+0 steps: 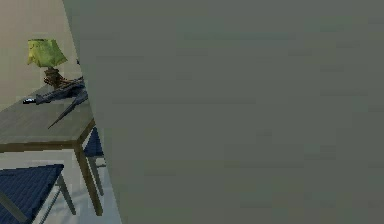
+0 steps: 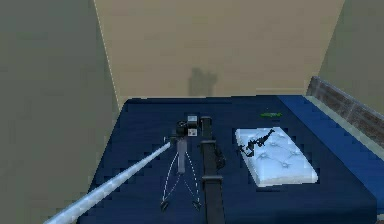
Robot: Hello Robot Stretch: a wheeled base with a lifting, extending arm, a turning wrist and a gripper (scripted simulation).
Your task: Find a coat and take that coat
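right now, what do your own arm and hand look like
The arm is a dark bar with a square section. At its far end are two small white squares with black marks. Next to them, the hand has a dark body and two thin, wire-like fingers.

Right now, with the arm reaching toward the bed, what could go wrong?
The grey wall stands close ahead: driving forward may hit it. The gripper is out at the bed, near a pale rod; turning could knock that. The dark thing on the pillow is too small to call a coat.
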